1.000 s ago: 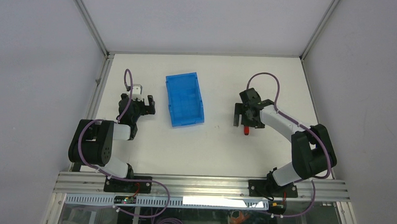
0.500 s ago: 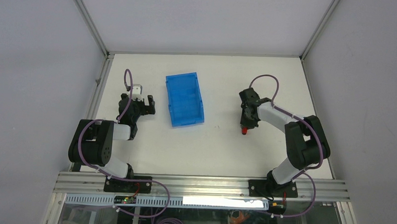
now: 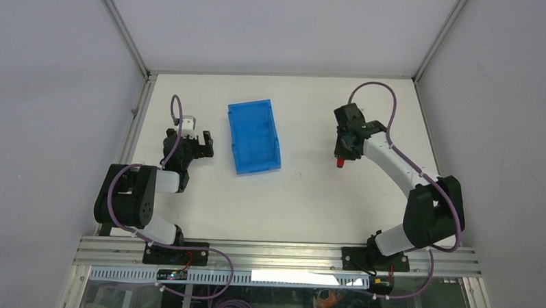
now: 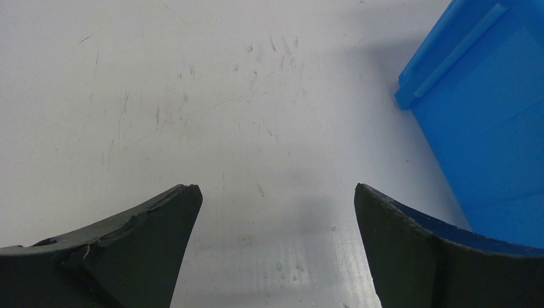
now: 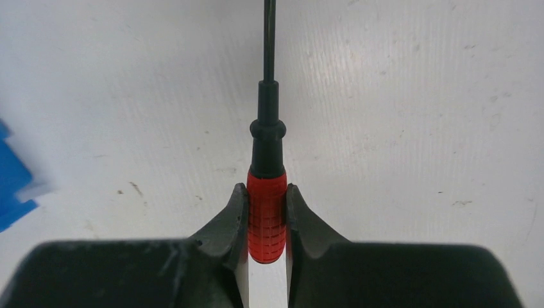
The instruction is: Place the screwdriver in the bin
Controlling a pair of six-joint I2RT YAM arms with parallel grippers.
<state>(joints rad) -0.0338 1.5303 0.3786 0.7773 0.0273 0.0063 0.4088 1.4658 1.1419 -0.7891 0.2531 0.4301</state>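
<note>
Right tool (image 5: 266, 196) pinches the screwdriver (image 5: 267, 154) by its red handle.

Light: bright and even for you, from overhead | Shadows: soft, faint one beside the bin (image 4: 487, 128) | Glare: mild sheen on the bench (image 4: 308, 256) | Focus: all your views sharp

— What is held between the jaws?
— The red handle of the screwdriver (image 5: 267, 160) is clamped from both sides. Its black shaft is pointed straight away and is cut off by the top edge.
— And around it?
— A scuffed white surface (image 5: 417, 96) is seen beneath. A blue corner of the bin (image 5: 11, 192) is cropped at the left edge, apart from the screwdriver.
</note>
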